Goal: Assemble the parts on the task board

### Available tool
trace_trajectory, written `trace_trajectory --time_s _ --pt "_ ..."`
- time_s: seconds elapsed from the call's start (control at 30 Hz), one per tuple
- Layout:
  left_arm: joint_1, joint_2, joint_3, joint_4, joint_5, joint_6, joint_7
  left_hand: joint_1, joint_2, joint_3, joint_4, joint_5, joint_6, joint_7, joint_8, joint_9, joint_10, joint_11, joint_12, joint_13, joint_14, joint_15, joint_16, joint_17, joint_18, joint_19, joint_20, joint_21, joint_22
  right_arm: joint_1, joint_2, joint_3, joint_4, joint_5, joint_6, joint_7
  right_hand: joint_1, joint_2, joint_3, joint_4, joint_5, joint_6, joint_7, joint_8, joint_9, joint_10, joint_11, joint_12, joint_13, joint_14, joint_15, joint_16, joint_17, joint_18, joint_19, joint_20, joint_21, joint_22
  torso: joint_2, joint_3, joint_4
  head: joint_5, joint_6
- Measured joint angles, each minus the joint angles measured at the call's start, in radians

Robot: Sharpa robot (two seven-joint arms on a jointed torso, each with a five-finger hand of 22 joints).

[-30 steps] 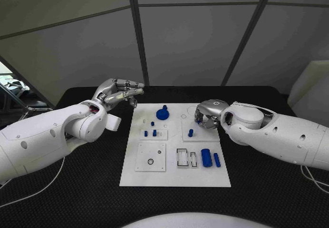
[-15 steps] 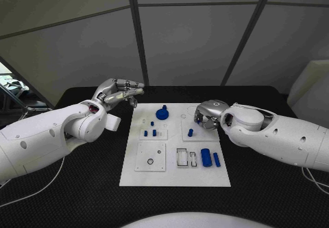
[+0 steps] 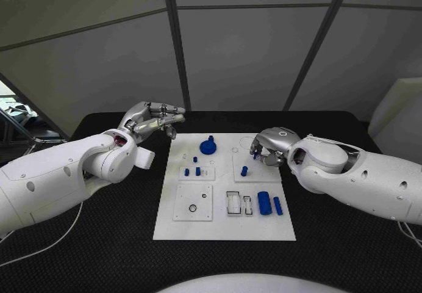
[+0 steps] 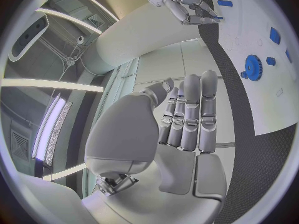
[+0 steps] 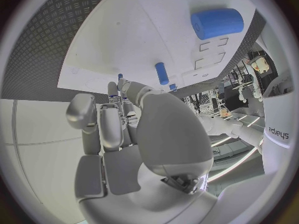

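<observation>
Parts lie scattered over the task board (image 3: 224, 229), the white plate in the middle of the black counter (image 3: 352, 244). From my head, I see a blue gear (image 3: 208, 146) near the board's far edge, small blue pegs (image 3: 198, 171) just toward me from the gear, and one peg (image 3: 244, 171) standing on the board's right half. Nearer me than that peg lie a thick blue cylinder (image 3: 264, 201) and a thin blue rod (image 3: 278, 205) side by side. My right hand (image 3: 266, 148) hangs over the board's far right part, fingers curled round what looks like a small blue pin (image 3: 255, 155) at the fingertips. My left hand (image 3: 151, 119) is raised off the board's far left corner, fingers nearly straight, holding nothing.

From my left wrist, my fingers (image 4: 190, 117) lie together and bare, with the gear (image 4: 252, 67) on the board beyond them.

From my right wrist, my fingers (image 5: 118, 114) close toward each other with a sliver of blue between their tips; whether the pinch is firm I cannot tell. Past them lie a short peg (image 5: 161, 73) and the thick cylinder (image 5: 216, 23).

I judge these pieces light, stiff and smooth, so likely to slip or roll. Each peg is best pinched across its sides near the top, leaving its lower end free for the socket.
</observation>
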Motion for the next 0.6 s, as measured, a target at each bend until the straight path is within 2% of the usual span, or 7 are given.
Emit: trace_trajectory --time_s 0.2,0.3,0.43,0.6 --pt "0.000 0.000 0.000 -0.001 0.000 0.001 0.000 0.000 0.000 0.000 0.000 0.000 0.000 0.000 0.000 0.000 0.000 0.000 0.000 -0.001 0.000 0.000 0.000 -0.002 0.000 0.000 0.000 0.000 0.000 0.001 -0.035 0.012 0.086 0.004 -0.028 -0.007 0.000 -0.001 0.003 -0.003 0.000 0.000 0.000 -0.003 -0.001 0.000 0.000 -0.004 0.000 0.000 0.000 0.004 0.000 0.000 0.000 0.000 0.004 0.003 0.000 -0.0005 -0.0001 0.001 0.001" --pt "0.000 0.000 0.000 -0.002 0.000 0.002 0.000 0.000 0.000 0.000 0.000 0.000 0.000 0.000 0.000 0.000 0.000 0.000 0.000 -0.001 0.000 0.000 0.000 -0.001 0.000 0.000 0.000 0.000 0.000 0.002 -0.039 0.017 0.130 0.011 -0.040 -0.009 -0.006 -0.006 0.003 -0.003 0.000 0.000 0.000 -0.006 -0.001 0.007 -0.007 -0.004 -0.001 0.000 0.000 0.006 0.001 0.000 0.000 0.000 0.007 0.004 0.000 -0.0005 0.0000 0.005 0.002" --pt "0.000 0.007 0.000 -0.005 0.000 0.002 0.000 0.000 0.000 0.000 0.000 0.000 0.000 0.000 0.000 0.000 -0.003 0.003 0.000 -0.001 0.000 0.000 -0.004 -0.002 0.000 0.000 0.000 0.000 -0.001 0.002 -0.030 0.019 0.194 0.027 -0.054 -0.009 -0.006 -0.006 0.003 -0.003 0.000 -0.001 -0.001 -0.006 -0.001 0.007 -0.007 -0.004 -0.001 0.000 0.000 0.006 0.003 0.000 0.000 0.000 0.007 0.006 0.000 -0.0002 -0.0001 0.016 -0.001" --pt "0.000 0.016 0.000 -0.012 0.000 0.004 0.000 0.000 0.000 0.000 0.000 0.000 0.000 0.000 0.000 0.000 -0.003 0.003 0.000 -0.001 0.000 0.000 -0.004 -0.002 0.000 0.000 0.000 0.000 -0.001 0.001 0.018 0.020 0.231 0.044 -0.061 -0.005 -0.006 -0.006 0.007 -0.007 0.000 -0.001 -0.001 -0.007 -0.002 0.008 -0.008 -0.009 -0.001 0.000 0.000 0.006 0.003 0.000 0.000 0.000 0.007 0.006 0.001 -0.0001 0.0000 0.034 -0.004"
